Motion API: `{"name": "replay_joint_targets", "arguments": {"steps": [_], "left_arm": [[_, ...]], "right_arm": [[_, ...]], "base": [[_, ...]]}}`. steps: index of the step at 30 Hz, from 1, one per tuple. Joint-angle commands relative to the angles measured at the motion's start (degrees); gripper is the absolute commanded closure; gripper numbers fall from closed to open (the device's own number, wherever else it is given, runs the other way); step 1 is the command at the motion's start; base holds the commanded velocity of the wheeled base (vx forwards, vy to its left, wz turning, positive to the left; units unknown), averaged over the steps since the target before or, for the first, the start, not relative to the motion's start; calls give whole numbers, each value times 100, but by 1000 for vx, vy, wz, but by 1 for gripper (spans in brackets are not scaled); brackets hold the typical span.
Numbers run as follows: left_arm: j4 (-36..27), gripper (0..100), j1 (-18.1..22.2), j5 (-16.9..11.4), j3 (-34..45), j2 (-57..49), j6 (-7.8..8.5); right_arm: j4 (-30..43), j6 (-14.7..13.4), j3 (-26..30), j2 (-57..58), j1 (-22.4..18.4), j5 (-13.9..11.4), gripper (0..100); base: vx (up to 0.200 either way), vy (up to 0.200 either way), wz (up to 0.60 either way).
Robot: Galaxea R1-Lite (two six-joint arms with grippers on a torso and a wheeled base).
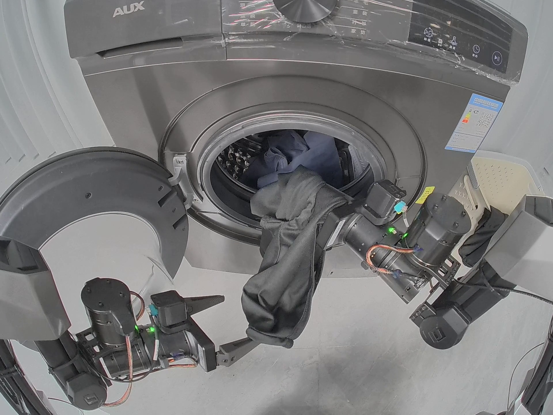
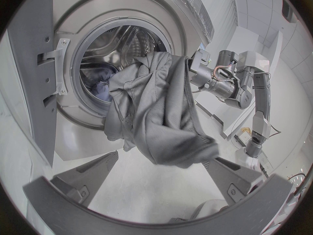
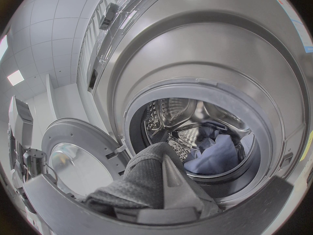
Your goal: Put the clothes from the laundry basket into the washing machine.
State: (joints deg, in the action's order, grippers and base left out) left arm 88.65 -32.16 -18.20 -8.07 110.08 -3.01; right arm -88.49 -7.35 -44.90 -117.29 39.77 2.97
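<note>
Pale grey floor and white pleated curtains surround a silver-grey front-loading washing machine [image 1: 144,93], its top panel wrapped in clear film, with a round dial at 12 o'clock of the head view. Its round grey door with a glass window [image 1: 86,203] stands swung fully open at 8 o'clock from the drum mouth. At the bottom of the perforated steel drum [image 3: 169,115] lies a heap of crumpled blue clothes [image 1: 299,154]. A dark grey knit garment [image 1: 288,260] hangs from the right gripper in front of the lower rim of the drum mouth at 6 o'clock: its upper part is bunched just outside the opening, in front of the blue clothes, and its longer part hangs down outside the machine's front, clear of the floor. The right gripper [image 1: 325,214], on an arm that enters from 4 o'clock, is at the drum mouth with its black fingers [image 3: 174,180] closed on the upper folds of that garment, the cloth wrapped round them. The left gripper [image 1: 227,327] sits low at 7 o'clock, below the open door, its two black wedge-shaped fingers [image 2: 88,173] spread wide and gripping nothing; the garment's hanging end is between and just above the fingertips, and whether the nearer tip touches the hem cannot be told. A cream perforated plastic laundry basket [image 1: 507,180] stands at 3 o'clock beside the machine, partly hidden by the right arm
</note>
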Motion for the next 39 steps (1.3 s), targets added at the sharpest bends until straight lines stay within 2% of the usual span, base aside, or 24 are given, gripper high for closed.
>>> {"name": "replay_joint_targets", "arguments": {"steps": [1, 6, 11, 14, 15, 23, 30, 33, 36, 39], "left_arm": [[3, 0, -18, 1, 253, -233, 2], [3, 0, -18, -8, 807, -444, 29], [3, 0, -36, -8, 728, -426, 90], [-6, 0, -106, -8, 341, -347, 29], [3, 0, -115, 1, -46, -154, 2], [3, 0, -133, 1, -1373, 629, 2], [3, 0, -185, -17, -2137, 1297, 20], [3, 0, -185, -61, -2357, 1481, 20], [3, 0, -159, -228, -2709, 1692, 20], [3, 0, -142, -201, -3016, 1868, -7]], "right_arm": [[-1, -3, -54, 13, -74, 116, 100], [16, -3, -98, 4, -65, 177, 100], [95, -3, -186, 4, -13, 186, 100], [104, -3, -177, 13, 14, 195, 100], [104, -3, -142, 13, 31, 195, 100], [104, -3, -133, -5, 137, 195, 100], [113, 6, -133, -5, 207, 195, 100], [113, 6, -124, -5, 269, 204, 100], [104, 6, -107, -14, 295, 204, 100], [104, 6, -89, -5, 374, 221, 100]], "base": [[0, 0, 0], [0, 0, 0], [0, 0, 0], [0, 0, 0], [0, 0, 0], [0, 0, 0], [0, 0, 0], [0, 0, 0], [0, 0, 0], [0, 0, 0]]}}
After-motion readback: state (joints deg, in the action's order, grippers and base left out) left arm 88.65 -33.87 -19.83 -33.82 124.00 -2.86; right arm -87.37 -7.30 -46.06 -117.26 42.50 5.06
